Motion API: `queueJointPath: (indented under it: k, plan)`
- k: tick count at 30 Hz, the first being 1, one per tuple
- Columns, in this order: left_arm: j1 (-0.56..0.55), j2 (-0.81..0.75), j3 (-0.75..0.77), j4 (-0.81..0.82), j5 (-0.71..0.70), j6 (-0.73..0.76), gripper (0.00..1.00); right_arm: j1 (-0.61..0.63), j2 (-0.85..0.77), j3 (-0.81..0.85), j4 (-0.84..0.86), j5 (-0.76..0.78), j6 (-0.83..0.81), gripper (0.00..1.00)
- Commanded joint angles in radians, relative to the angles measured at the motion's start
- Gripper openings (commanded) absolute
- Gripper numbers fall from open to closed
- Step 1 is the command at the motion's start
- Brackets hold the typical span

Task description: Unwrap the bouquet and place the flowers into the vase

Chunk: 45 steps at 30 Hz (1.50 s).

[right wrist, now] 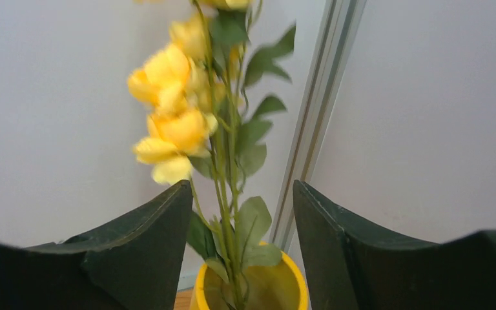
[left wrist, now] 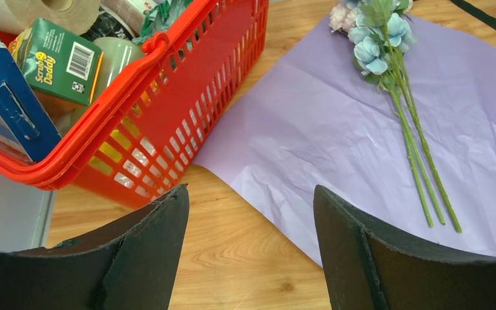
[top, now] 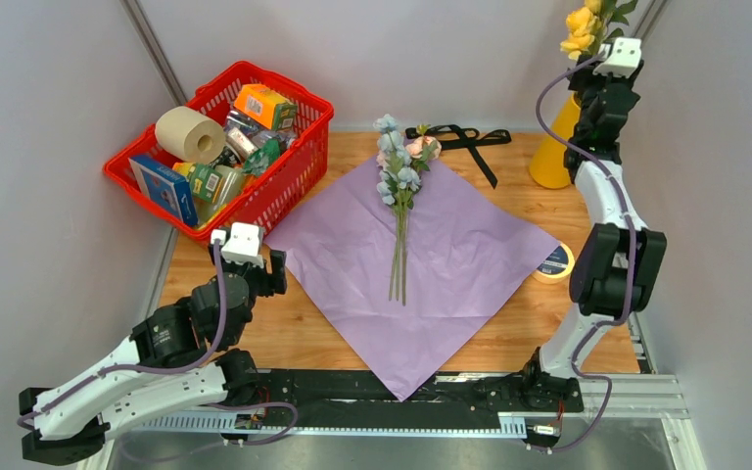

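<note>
Yellow blooms (right wrist: pixel 168 129) stand upright in the mustard vase (top: pixel 551 157) at two o'clock, the right gripper (right wrist: pixel 240 187) spread wide either side of their stem. Blue and pink flowers (top: pixel 399 176) lie on flattened lilac wrapping paper (top: pixel 460 255) at centre, with the black ribbon (top: pixel 460 137) at twelve. The left gripper (left wrist: pixel 250 194) hangs open at eight.

Overhead camera faces the whole table (top: pixel 299 338); low left-wrist view shares the flowers (left wrist: pixel 371 55).
</note>
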Motion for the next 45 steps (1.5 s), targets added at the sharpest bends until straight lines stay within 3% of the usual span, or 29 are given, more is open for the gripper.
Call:
queueJointPath:
  k: [1,6,11,16,21,27,35,45]
  plan:
    - [-0.002,0.004,0.000,0.024,-0.005,0.022,0.79,0.010,-0.172,0.038,-0.198,-0.011,0.104,0.64]
    - [-0.002,0.010,0.000,0.025,0.001,0.023,0.79,0.056,-0.267,0.060,-0.456,0.026,0.190,0.66]
    - [-0.002,0.007,0.001,0.022,-0.008,0.020,0.79,0.153,-0.414,-0.107,-0.635,0.052,0.357,0.67]
    - [-0.002,0.010,0.001,0.022,-0.017,0.022,0.79,0.173,-0.537,-0.303,-0.654,-0.112,0.503,0.62]
    - [-0.002,0.010,0.000,0.019,-0.026,0.020,0.79,0.305,-0.579,-0.460,-0.637,-0.236,0.550,0.64]
    - [-0.002,0.028,-0.005,0.027,-0.017,0.028,0.79,0.455,-0.481,-0.594,-0.549,-0.299,0.623,0.63]
    - [-0.002,0.061,-0.002,0.027,-0.002,0.031,0.79,0.585,-0.229,-0.520,-0.514,-0.296,0.606,0.60]
    - [-0.002,0.059,-0.003,0.028,0.003,0.033,0.79,0.641,-0.051,-0.411,-0.514,-0.267,0.601,0.56]
